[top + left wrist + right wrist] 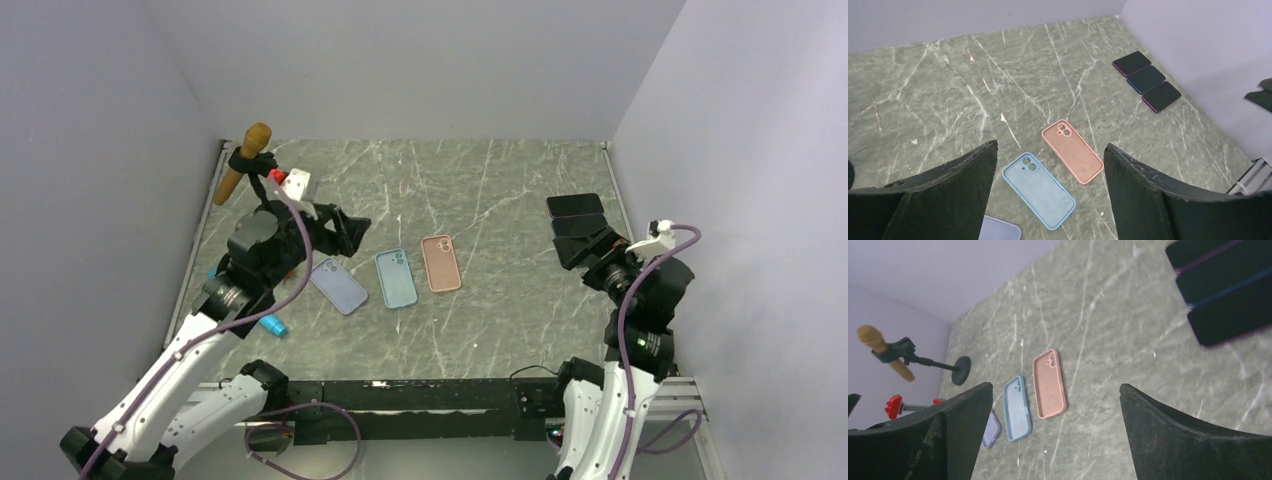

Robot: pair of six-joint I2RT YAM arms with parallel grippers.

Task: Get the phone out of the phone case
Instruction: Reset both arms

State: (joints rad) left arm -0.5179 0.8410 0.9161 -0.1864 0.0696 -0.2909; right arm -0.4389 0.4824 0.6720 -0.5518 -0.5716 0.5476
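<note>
— Now, bearing of the phones from each end effector?
— Three dark, flat, glass-faced phones (1146, 79) with thin coloured rims, in a row at the far right edge of the grey marbled counter (500, 180), hard by the right wall. Just ahead of the right end effector (1055, 387), off to one side of its gap rather than centred. Well apart from the left end effector (1050, 145), clear across the counter. Right arm nearer by far.
— Long axis?
— Crosswise, left to right in the top view. Long edges side by side, touching or nearly so. Row itself running far to near along the wall. Probably calls for a turn of the wrist to span a short side.
— State of the end effectors?
— Both spread wide, nothing between the fingers, both hanging above the counter.
— And the cases?
— Three soft-looking rounded-rectangle shells mid-counter, side by side but apart: lavender case (338, 285), pale blue case (396, 278), salmon-pink case (441, 263). Camera cut-out at the far end of each, raised lip showing on blue and pink. Empty, by the look. Just ahead of and below the left end effector.
— Look of the phones, then?
— Black screens up, unlit. Rims purple, blue, magenta-pink. Bare phone body or a thin case still on: cannot tell. If bare, job seemingly done; if cased, work for the right arm, starting at a corner of the lip.
</note>
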